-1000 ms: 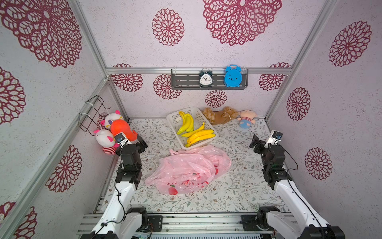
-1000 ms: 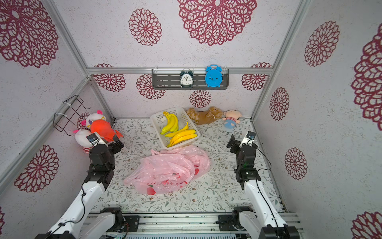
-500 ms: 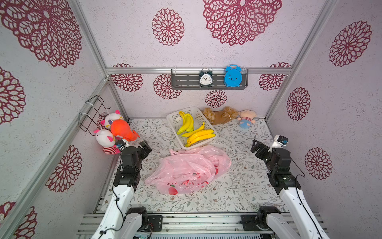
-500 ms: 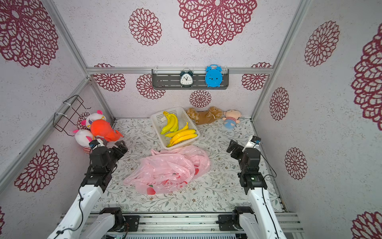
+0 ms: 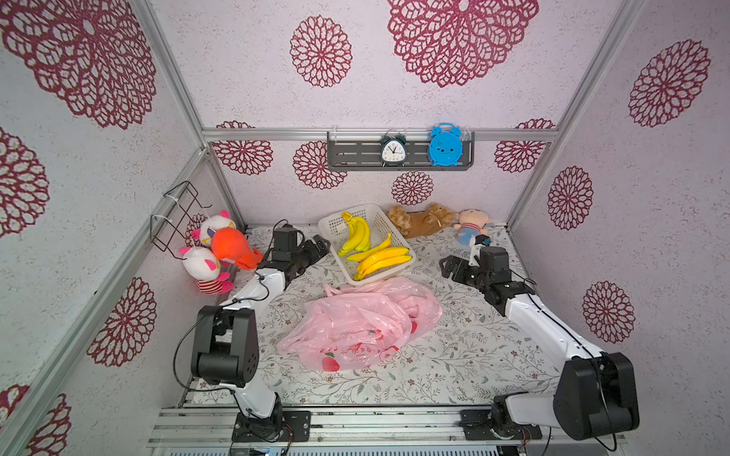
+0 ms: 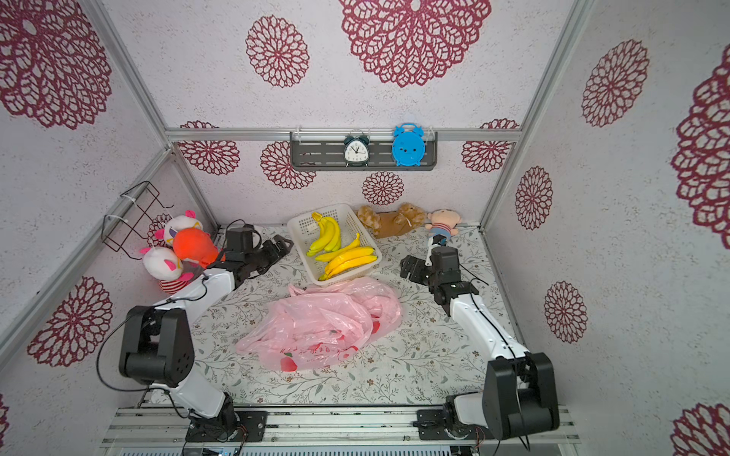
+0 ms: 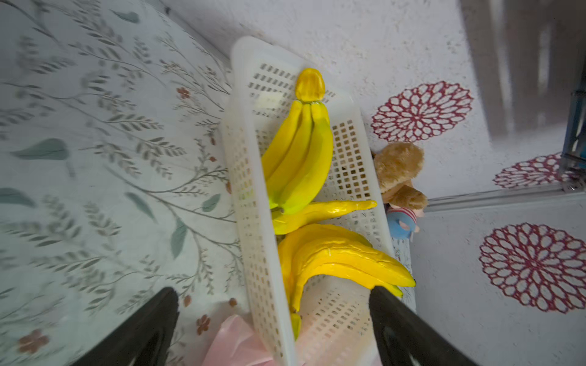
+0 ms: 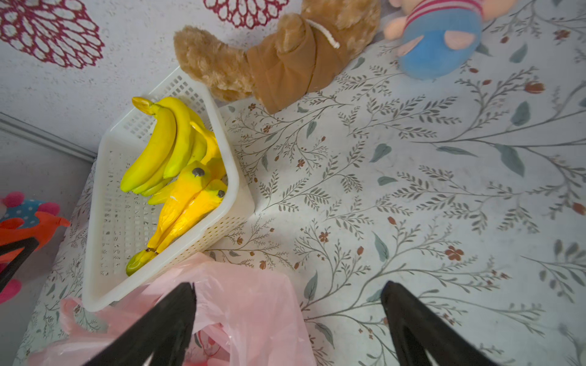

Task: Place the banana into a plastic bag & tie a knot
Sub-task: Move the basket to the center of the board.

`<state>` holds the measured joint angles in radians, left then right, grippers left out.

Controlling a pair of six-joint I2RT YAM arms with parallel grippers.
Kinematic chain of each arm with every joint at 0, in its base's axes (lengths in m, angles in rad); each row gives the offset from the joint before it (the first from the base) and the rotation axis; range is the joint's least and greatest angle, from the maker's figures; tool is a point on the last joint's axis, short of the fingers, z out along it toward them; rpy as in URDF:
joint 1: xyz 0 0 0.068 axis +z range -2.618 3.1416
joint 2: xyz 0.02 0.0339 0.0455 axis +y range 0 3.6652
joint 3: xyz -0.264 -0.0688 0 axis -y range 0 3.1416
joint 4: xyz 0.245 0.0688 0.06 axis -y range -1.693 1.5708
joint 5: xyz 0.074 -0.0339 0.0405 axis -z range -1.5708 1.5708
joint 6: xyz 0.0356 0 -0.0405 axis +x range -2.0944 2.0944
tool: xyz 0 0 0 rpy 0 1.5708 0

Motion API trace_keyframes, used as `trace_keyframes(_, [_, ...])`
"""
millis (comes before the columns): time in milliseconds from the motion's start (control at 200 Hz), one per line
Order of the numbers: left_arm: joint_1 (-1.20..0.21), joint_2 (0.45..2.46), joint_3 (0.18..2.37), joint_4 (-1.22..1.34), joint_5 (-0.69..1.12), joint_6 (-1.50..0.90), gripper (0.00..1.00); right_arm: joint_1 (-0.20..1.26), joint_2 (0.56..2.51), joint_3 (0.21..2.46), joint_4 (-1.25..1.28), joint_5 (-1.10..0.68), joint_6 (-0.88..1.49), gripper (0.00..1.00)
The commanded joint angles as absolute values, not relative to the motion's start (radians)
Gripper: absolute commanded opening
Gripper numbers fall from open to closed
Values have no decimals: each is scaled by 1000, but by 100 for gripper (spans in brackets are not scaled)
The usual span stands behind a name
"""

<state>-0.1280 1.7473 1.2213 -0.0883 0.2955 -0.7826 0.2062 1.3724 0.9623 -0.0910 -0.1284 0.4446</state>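
a white basket [image 5: 382, 226] was spotted at the back of the floral cloth [image 5: 454, 355], and the fruit was all found inside it: a greenish-yellow bunch [image 5: 357, 237] was laid at the far end, a deeper yellow bunch [image 5: 383, 261] at the near end, and a single banana [image 5: 373, 249] was tucked between them. the pink plastic bag [image 5: 363, 319] was seen crumpled mid-table, its far edge bunched against the basket's near corner; what it held could not be told. the left gripper [image 5: 323, 245] was held spread wide and empty just beside the basket's left wall, and the right gripper [image 5: 447, 267] was likewise parted, with nothing grasped, off to the basket's right. the basket was shown as rigid plastic, pierced by small square holes, with a rounded rim; the bananas were seen as smooth, glossy and curved; the bag was revealed as thin, translucent and wrinkled, with red fruit printed on it
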Motion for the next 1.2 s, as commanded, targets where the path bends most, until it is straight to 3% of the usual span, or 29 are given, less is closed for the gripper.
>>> trace_keyframes(0, [-145, 1866, 1320, -144, 362, -739, 97, 219, 1447, 1065, -159, -156, 413, 96])
trace_keyframes(170, [-153, 2042, 1500, -191, 410, -698, 97, 228, 1606, 1228, -232, -167, 391, 93])
trace_keyframes(465, [-211, 2317, 1880, -364, 482, -565, 99, 227, 1713, 1365, -317, -47, 396, 90])
trace_keyframes(615, [-259, 2414, 2050, -456, 507, -503, 95, 213, 1702, 1355, -322, -2, 406, 89])
trace_keyframes(950, [-363, 2607, 2372, -510, 559, -487, 94, 157, 1629, 1266, -304, 10, 425, 87])
trace_keyframes(1196, [-442, 2683, 2457, -412, 595, -551, 95, 121, 1549, 1210, -329, 42, 423, 87])
